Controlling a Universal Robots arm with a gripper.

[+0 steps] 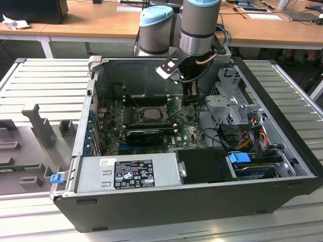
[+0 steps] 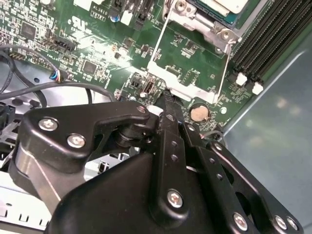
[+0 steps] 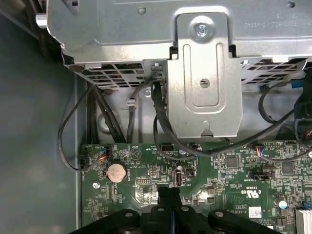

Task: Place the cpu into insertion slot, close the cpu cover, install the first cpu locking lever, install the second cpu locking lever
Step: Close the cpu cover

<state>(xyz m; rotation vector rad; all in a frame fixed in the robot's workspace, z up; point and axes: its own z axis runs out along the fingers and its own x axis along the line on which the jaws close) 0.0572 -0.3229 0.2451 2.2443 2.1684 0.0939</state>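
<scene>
The gripper (image 2: 167, 97) hangs inside the open computer case (image 1: 151, 212), its fingers pressed together with nothing between them as far as the wrist views show. Its tips sit just beside the free edge of the cpu cover (image 2: 180, 82), which stands tilted open. The cpu (image 2: 233, 4) lies in the insertion slot (image 1: 132, 117).

The case also holds the green motherboard (image 1: 186, 133), a power supply (image 1: 126, 171) and a drive cage (image 3: 204, 87) trailing black cables.

A fingertip slipping off that thin edge could scrape the small board parts or strike the coin cell battery (image 2: 199, 113) close by
</scene>
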